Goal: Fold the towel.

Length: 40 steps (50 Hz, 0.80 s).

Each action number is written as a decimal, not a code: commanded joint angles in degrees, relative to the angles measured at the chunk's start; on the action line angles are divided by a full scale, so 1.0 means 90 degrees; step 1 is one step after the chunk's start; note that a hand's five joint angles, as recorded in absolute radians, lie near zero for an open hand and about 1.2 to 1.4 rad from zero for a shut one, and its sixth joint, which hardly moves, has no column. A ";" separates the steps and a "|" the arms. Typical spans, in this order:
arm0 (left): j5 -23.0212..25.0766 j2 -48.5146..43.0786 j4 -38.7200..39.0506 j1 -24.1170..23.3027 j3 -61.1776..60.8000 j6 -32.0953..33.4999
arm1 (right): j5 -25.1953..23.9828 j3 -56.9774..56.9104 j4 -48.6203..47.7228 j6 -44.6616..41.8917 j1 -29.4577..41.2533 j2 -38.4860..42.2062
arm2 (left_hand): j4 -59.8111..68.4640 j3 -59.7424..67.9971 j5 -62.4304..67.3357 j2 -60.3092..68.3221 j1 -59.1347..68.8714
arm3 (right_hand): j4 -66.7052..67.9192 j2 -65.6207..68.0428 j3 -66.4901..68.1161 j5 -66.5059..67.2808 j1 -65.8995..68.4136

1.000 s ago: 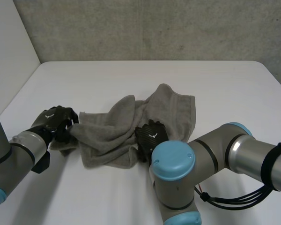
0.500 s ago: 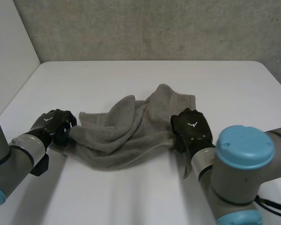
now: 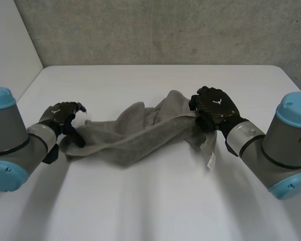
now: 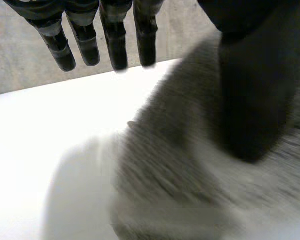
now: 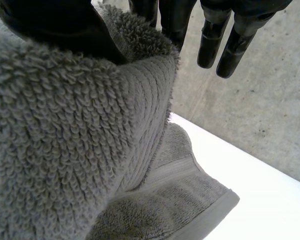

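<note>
**Towel held by the right hand only, fold not yet begun**

We saw the towel [image 3: 135,135] hanging as a long, twisted band over the near half of the table [image 3: 150,206], with one hand at each end. Most of it seemed to be raised a little from the table, because a soft shadow lay under it.

The left hand [image 3: 64,118] was open at the left end. In the left wrist view its thumb [image 4: 255,80] lay over the cloth while the fingers [image 4: 115,40] reached out straight above it, so we judged it open and not closed on the cloth. A short piece of cloth drooped below this hand.

The right hand [image 3: 213,107] was clamped on the right end. In the right wrist view the thick edge of the towel went up between the thumb [image 5: 50,25] and the fingers [image 5: 215,45]. A loose corner with a small label [image 3: 211,161] hung down under this hand.

We think the right hand was pulling in order to draw the bunched cloth open. A towel cannot be folded neatly while its middle is rolled and creased. The middle was not flat, and we could not tell which corner the right hand held. In our judgement the task was at an early stage. The towel first had to be spread flat on the table.
</note>
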 commanded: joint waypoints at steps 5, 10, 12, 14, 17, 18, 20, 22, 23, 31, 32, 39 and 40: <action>-0.0336 -0.0062 0.0133 0.0020 0.0287 0.0000 | -0.0214 -0.0067 0.0291 0.0019 -0.0006 0.0022 | -0.0357 -0.0267 -0.0665 -0.0773 -0.0946 | -0.0494 0.0334 -0.0324 0.0210 0.0143; -0.0287 0.0524 0.0055 0.0039 -0.0074 0.0010 | -0.0165 -0.0086 0.0281 0.0058 0.0014 0.0022 | -0.0357 -0.0267 -0.0665 -0.0773 -0.0946 | -0.0494 0.0315 -0.0324 0.0191 0.0125; -0.0161 0.1010 0.0065 -0.0019 -0.0647 0.0030 | -0.0155 -0.0115 0.0272 0.0078 0.0004 0.0022 | -0.0357 -0.0267 -0.0590 -0.0698 -0.0871 | -0.0494 0.0315 -0.0324 0.0191 0.0124; -0.0006 0.1263 0.0074 -0.0058 -0.0950 0.0039 | -0.0126 -0.0164 0.0281 0.0088 0.0004 0.0032 | -0.0357 -0.0267 -0.0590 -0.0698 -0.0871 | -0.0494 0.0315 -0.0324 0.0191 0.0124; 0.0365 0.1781 0.0065 -0.0136 -0.1517 0.0117 | -0.0058 -0.0291 0.0311 0.0107 -0.0016 0.0100 | -0.0357 -0.0267 -0.0590 -0.0698 -0.0871 | -0.0494 0.0296 -0.0324 0.0173 0.0106; 0.0367 0.1784 0.0065 -0.0137 -0.1519 0.0118 | -0.0048 -0.0349 0.0359 0.0117 -0.0025 0.0158 | -0.0357 -0.0267 -0.0590 -0.0698 -0.0871 | -0.0494 0.0278 -0.0324 0.0154 0.0087; 0.0726 0.2192 0.0065 -0.0176 -0.2015 0.0205 | -0.0038 -0.0418 0.0437 0.0146 -0.0054 0.0217 | -0.0357 -0.0267 -0.0497 -0.0605 -0.0779 | -0.0494 0.0278 -0.0324 0.0154 0.0087; 0.0835 0.2300 0.0065 -0.0176 -0.2211 0.0293 | -0.0038 -0.0476 0.0515 0.0185 -0.0113 0.0256 | -0.0357 -0.0267 -0.0478 -0.0586 -0.0759 | -0.0494 0.0259 -0.0324 0.0135 0.0068; 0.0884 0.2359 0.0065 -0.0185 -0.2358 0.0438 | -0.0038 -0.0525 0.0583 0.0234 -0.0162 0.0295 | -0.0357 -0.0267 -0.0478 -0.0586 -0.0759 | -0.0494 0.0259 -0.0324 0.0135 0.0068; 0.0875 0.2399 -0.0013 -0.0283 -0.2818 0.1230 | -0.0038 -0.0828 0.0799 0.0487 -0.0191 0.0520 | -0.0357 -0.0267 -0.0478 -0.0586 -0.0759 | -0.0494 0.0203 -0.0324 0.0079 0.0012; 0.0875 0.2399 -0.0013 -0.0283 -0.2818 0.1231 | -0.0038 -0.0828 0.0799 0.0488 -0.0191 0.0520 | -0.0357 -0.0267 -0.0478 -0.0586 -0.0759 | -0.0494 0.0203 -0.0324 0.0079 0.0012; 0.0884 0.2506 0.0006 -0.0624 -0.3170 0.1299 | -0.0038 -0.1072 0.0994 0.0791 -0.0289 0.0676 | -0.0357 -0.0267 -0.0497 -0.0605 -0.0778 | -0.0494 0.0128 -0.0324 0.0005 -0.0062; 0.0884 0.2506 0.0006 -0.0625 -0.3170 0.1299 | -0.0038 -0.1073 0.0994 0.0791 -0.0289 0.0677 | -0.0357 -0.0267 -0.0497 -0.0605 -0.0778 | -0.0494 0.0128 -0.0324 0.0004 -0.0063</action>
